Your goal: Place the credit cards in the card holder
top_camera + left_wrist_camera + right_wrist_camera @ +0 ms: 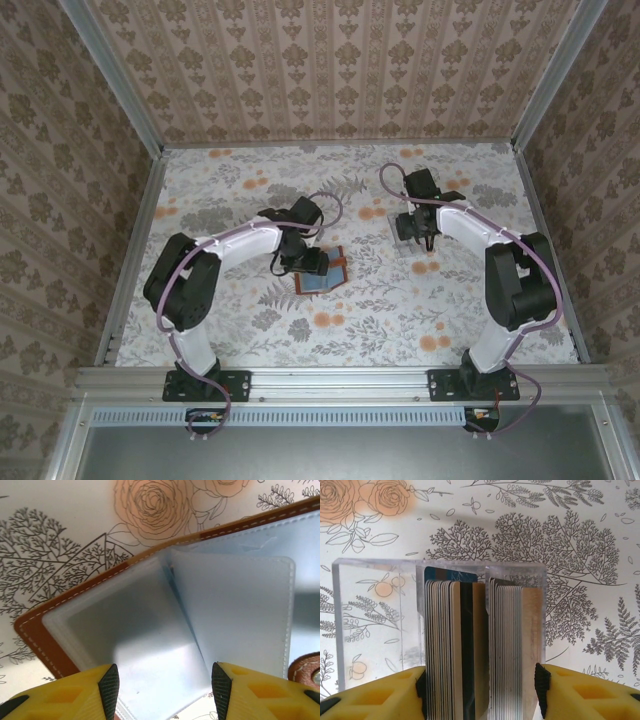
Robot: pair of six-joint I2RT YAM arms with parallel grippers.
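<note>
Hanging released, jaws apart, the left gripper point(165, 692) sits just above the open card holder point(36, 636), its frosted sleeves point(235, 615) fanned up. The right gripper point(480, 690) flanks two stacks of credit cards point(465, 645) standing on edge in a clear box point(375, 620); whether it pinches them, I cannot tell.

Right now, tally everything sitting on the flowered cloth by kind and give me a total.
Card holder: 1
Clear card stand: 1
Stacks of credit cards: 2 (single cards too tightly packed to count)
Total: 4
</note>
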